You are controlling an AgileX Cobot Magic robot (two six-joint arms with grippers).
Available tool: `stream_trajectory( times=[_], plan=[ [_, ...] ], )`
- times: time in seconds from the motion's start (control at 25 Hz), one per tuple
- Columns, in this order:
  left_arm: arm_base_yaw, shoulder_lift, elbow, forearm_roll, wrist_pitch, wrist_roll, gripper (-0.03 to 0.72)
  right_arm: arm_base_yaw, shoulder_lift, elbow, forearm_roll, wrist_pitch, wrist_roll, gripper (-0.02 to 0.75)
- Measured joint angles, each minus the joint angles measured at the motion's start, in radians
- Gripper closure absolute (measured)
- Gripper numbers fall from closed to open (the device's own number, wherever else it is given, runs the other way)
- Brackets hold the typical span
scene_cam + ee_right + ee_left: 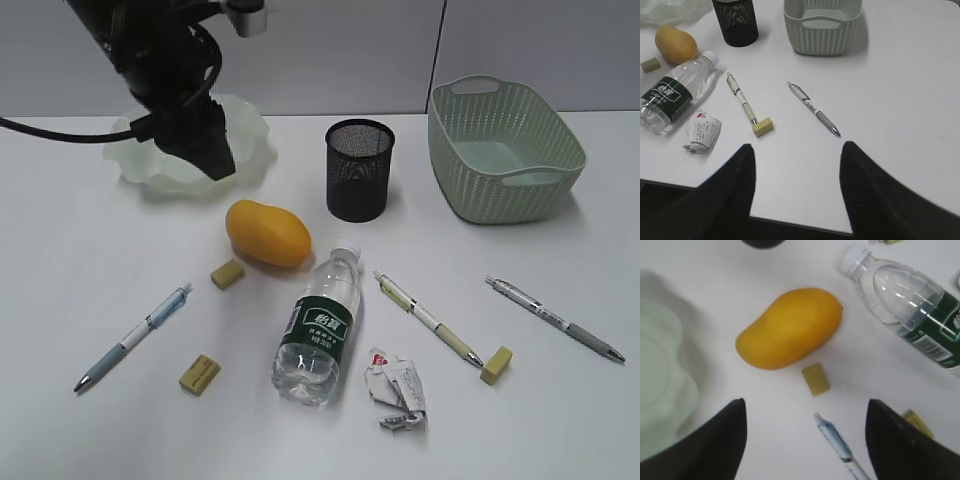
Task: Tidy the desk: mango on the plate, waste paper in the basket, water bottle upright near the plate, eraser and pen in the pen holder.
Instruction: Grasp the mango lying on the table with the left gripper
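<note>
On the white desk, as I view it through my exterior camera, the mango lies on its side near the centre, just in front of the ruffled plate at rear left and not on it. The black pen holder stands upright to the mango's right; the basket sits at rear right. The bottle lies flat, cap toward the mango. The waste paper rests on the desk just right of the bottle's base.

Three pens lie loose: the left pen, the middle pen and the right pen. Three erasers lie loose as well: one just beside the mango's left end, one near the left pen, one touching or almost touching the middle pen's tip.

My left gripper hangs above the desk in front of the plate, jaws spread wide and holding nothing; its wrist view shows the mango and the nearest eraser between and beyond the two fingers.

My right gripper is out of the exterior view. Its wrist view shows it over the desk's near edge, jaws apart and empty, with the middle and right pens ahead.
</note>
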Motion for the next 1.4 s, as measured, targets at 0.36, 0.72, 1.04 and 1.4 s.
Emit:
stream_trajectory(
  times=[0.36, 0.72, 1.04, 1.4],
  plan=[
    [-0.03, 0.085, -0.001, -0.016, -0.125, 0.49, 0.132, 0.0, 0.0, 0.0, 0.0, -0.001, 0.0, 0.303],
    [-0.046, 0.192, -0.003, -0.027, -0.247, 0.694, 0.106, 0.0, 0.0, 0.0, 0.0, -0.001, -0.001, 0.303],
    [-0.055, 0.225, -0.003, -0.025, -0.235, 0.72, 0.105, 0.0, 0.0, 0.0, 0.001, 0.0, -0.001, 0.303],
    [-0.055, 0.225, -0.003, -0.056, -0.23, 0.72, 0.131, 0.0, 0.0, 0.0, 0.001, -0.001, 0.0, 0.303]
  ],
)
